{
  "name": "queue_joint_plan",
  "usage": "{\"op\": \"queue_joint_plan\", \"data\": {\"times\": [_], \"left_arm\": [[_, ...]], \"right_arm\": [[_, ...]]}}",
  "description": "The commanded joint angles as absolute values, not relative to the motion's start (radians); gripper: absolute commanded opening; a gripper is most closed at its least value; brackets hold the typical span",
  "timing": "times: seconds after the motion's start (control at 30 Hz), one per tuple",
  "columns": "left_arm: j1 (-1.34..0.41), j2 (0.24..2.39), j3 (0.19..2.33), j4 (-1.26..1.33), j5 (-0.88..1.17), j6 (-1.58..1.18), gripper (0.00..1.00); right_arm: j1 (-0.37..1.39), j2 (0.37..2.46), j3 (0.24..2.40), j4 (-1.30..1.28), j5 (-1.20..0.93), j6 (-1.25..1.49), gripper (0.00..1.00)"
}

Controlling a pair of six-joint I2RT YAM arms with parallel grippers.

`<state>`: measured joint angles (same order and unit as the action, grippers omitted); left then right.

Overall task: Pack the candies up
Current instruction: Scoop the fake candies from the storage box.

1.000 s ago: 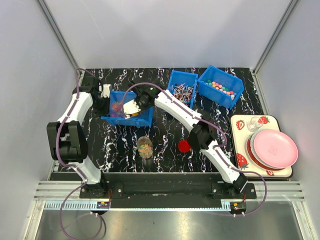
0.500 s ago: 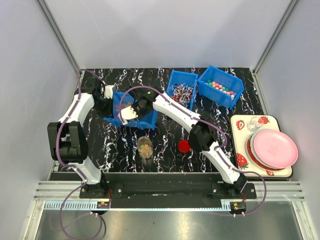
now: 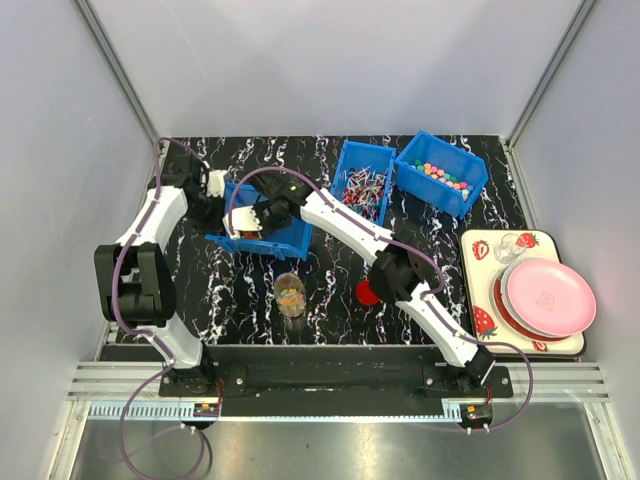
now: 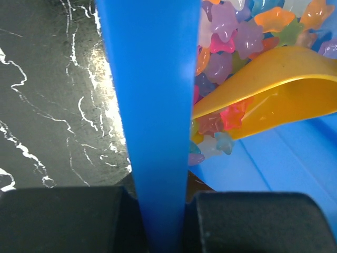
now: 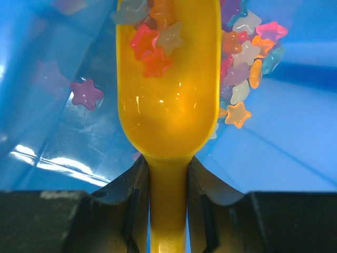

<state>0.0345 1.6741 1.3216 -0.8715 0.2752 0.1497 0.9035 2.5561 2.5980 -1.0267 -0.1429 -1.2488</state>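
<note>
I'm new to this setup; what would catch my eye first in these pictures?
The yellow scoop, held by the right arm's jaws with its bowl among bright star-shaped candies, stands out first. It sits inside the left blue bin, whose wall the left arm's jaws pinch. On the far right, pink plates sit on a strawberry tray.

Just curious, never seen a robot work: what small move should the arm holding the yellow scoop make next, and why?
Probably push the yellow scoop slightly deeper into the star candies: only a few sit at its tip, the heap lies beside it, and the left gripper holds the blue bin by its wall.
</note>
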Motion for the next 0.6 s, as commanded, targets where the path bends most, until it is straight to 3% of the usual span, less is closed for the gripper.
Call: {"op": "queue_joint_plan", "data": {"times": [0.0,0.57], "left_arm": [[0.021,1.594,1.358,-0.833,0.460,0.152,0.00],[0.035,1.603,1.356,-0.833,0.446,0.147,0.00]], "right_arm": [[0.914,2.580,2.583,-0.895,-0.251,-1.094,0.00],[0.842,2.485,2.563,-0.784,-0.423,-0.812,0.00]]}}
